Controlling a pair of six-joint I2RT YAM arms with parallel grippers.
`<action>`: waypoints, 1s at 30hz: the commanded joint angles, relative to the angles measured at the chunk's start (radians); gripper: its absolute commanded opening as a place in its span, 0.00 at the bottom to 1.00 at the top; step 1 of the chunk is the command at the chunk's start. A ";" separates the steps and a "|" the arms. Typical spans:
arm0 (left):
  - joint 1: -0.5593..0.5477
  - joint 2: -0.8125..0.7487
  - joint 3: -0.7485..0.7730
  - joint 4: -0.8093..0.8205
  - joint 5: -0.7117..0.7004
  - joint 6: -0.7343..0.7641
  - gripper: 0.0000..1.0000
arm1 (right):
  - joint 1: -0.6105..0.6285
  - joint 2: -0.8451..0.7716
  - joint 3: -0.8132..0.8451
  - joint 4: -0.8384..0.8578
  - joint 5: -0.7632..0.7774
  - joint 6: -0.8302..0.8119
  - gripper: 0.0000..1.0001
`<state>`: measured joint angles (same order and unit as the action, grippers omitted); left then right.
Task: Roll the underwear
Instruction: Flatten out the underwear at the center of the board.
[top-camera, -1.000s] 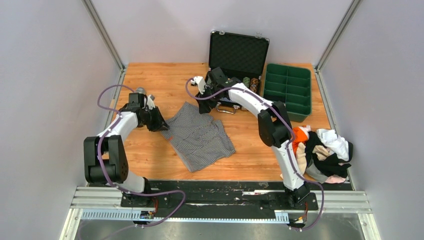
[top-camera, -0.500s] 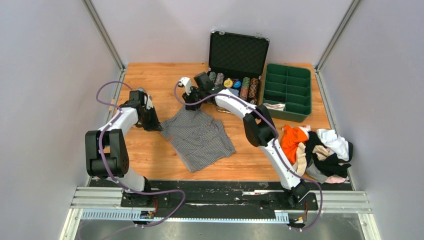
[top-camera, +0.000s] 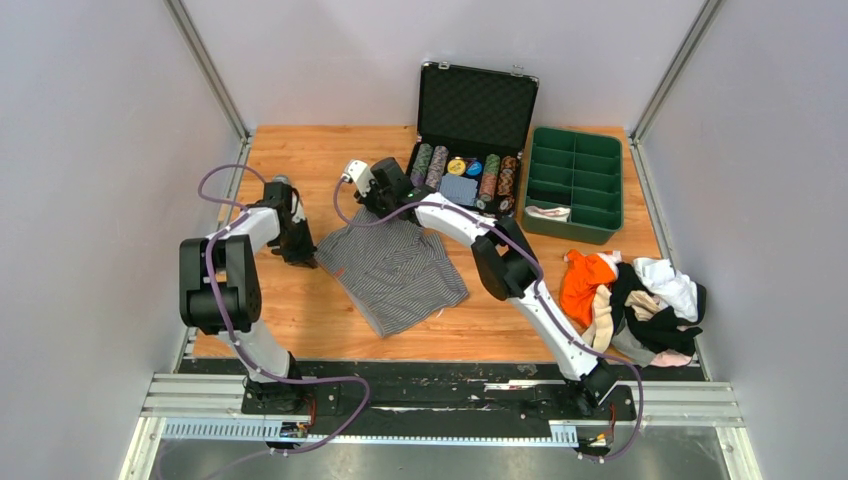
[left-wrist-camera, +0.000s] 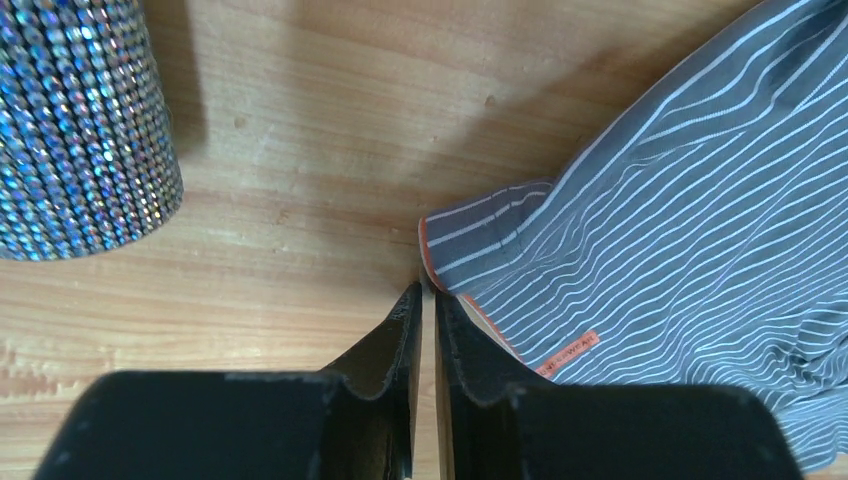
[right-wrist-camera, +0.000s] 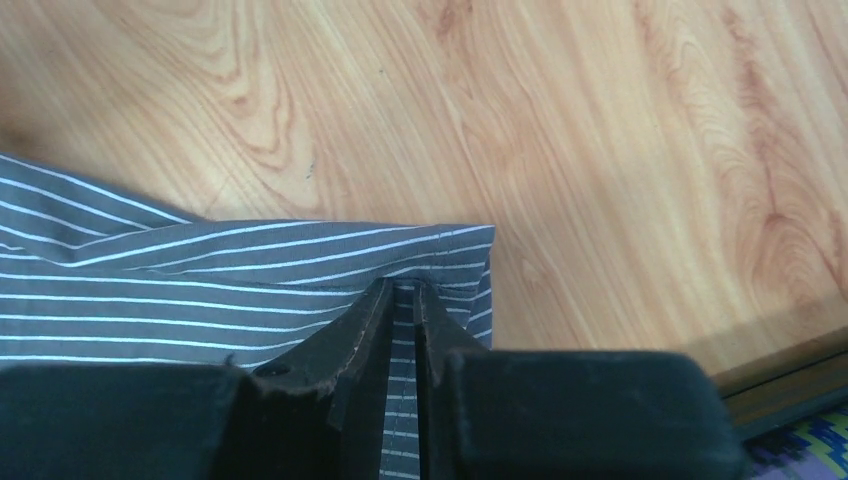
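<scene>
The grey-and-white pinstriped underwear (top-camera: 400, 270) lies spread flat on the wooden table between the two arms. My left gripper (top-camera: 308, 254) is at its left corner. In the left wrist view its jaws (left-wrist-camera: 428, 290) stand almost together at the orange-edged hem of the striped cloth (left-wrist-camera: 680, 200). My right gripper (top-camera: 384, 208) is at the far top corner. In the right wrist view the gripper (right-wrist-camera: 404, 285) is shut on a fold of striped cloth (right-wrist-camera: 200, 280), which shows between the fingers. More underwear, orange, white, black and beige, lies in a pile (top-camera: 640, 300) at the right.
An open black case of poker chips (top-camera: 470, 175) stands at the back, close behind the right gripper. A green compartment tray (top-camera: 575, 180) sits beside it with a small white cloth (top-camera: 548, 212) in one cell. A sparkly cylinder (left-wrist-camera: 80, 130) stands beside the left gripper.
The right arm swung left from the case to the cloth's far corner and its jaws closed there. The left gripper shifted slightly left, but the cloth's left corner stayed about where it was.
</scene>
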<state>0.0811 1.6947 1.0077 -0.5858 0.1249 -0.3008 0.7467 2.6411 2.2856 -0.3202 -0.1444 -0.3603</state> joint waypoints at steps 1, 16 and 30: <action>0.008 0.029 0.044 0.012 -0.063 0.025 0.16 | -0.004 0.023 0.008 0.040 0.094 -0.017 0.15; 0.024 -0.117 0.141 -0.035 0.225 0.018 0.08 | -0.025 -0.191 -0.072 -0.040 -0.235 0.098 0.22; 0.025 0.027 0.114 0.053 0.159 0.009 0.04 | 0.004 -0.005 0.054 0.084 -0.066 -0.026 0.17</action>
<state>0.1001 1.6924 1.1244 -0.5682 0.3298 -0.2977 0.7319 2.5732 2.3142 -0.3073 -0.2901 -0.3061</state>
